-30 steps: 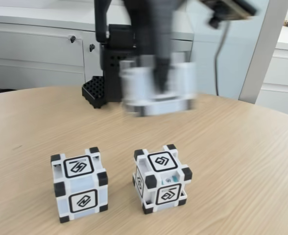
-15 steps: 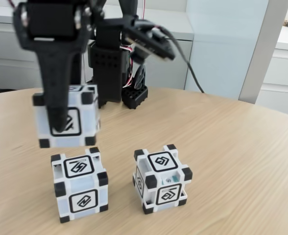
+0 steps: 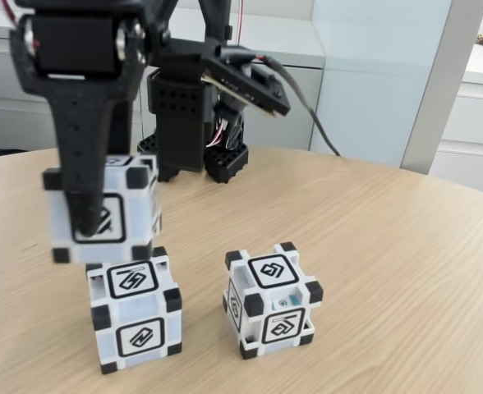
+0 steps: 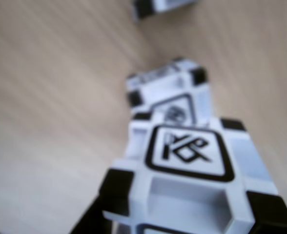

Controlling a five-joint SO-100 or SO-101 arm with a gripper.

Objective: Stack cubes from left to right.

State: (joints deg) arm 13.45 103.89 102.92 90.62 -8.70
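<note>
A: Wooden table (image 3: 406, 246), curved far edge, with open surface right of the cubes.

B: Cube count?

A: Three. Left cube (image 3: 135, 310) and right cube (image 3: 272, 299) stand apart on the table. The gripper (image 3: 85, 215) is clamped on the held cube (image 3: 103, 210), just above the left cube, offset left; contact cannot be confirmed.

B: Markings?

A: Black-framed glyphs; no readable text.

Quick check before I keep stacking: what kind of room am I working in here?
Probably an office or a lab-style room, not a workshop. The arm stands on a round-edged wooden table, with pale grey cabinets with dark knobs along the wall behind it and a white drawer unit at the right.
</note>
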